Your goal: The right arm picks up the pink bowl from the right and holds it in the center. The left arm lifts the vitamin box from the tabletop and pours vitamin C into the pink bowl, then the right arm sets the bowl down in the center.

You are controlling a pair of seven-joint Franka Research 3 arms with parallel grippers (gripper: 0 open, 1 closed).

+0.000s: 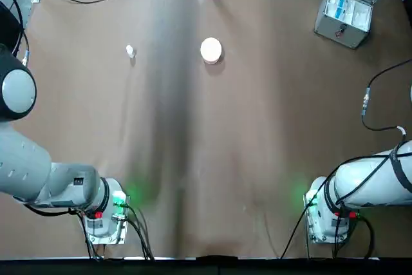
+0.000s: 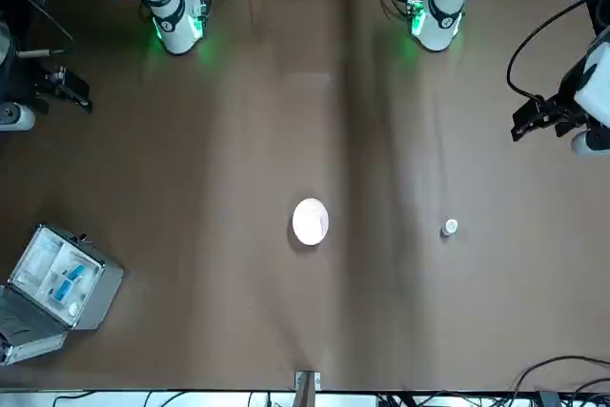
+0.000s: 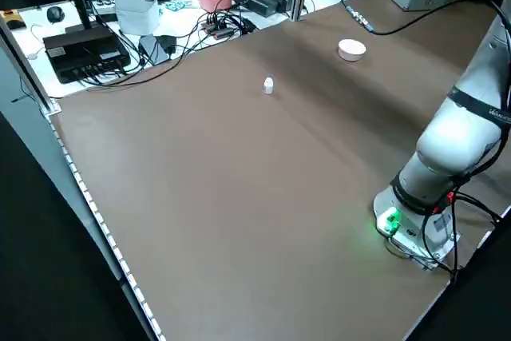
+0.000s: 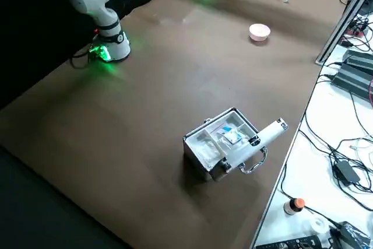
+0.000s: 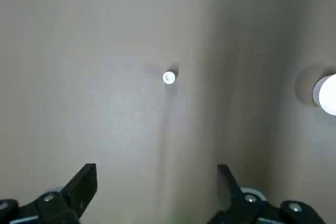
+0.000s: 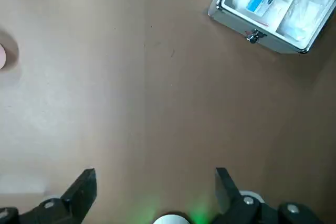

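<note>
Round pink bowl [image 1: 211,50], cylindrical vitamin box [image 1: 130,50] on matte tabletop [image 1: 206,159]; both jaws wide

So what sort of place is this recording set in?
Most likely a robotics lab or test workspace: two arms are mounted at a plain brown tabletop, a side bench beside it is crowded with cables and electronics, and an open grey hinged case sits on the table.

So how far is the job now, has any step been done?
Nothing looks done yet. The pink bowl and the vitamin box both stand apart on the tabletop, untouched. The left gripper and right gripper are open and empty, high above the table. Picking up, pouring and setting down all remain.
</note>
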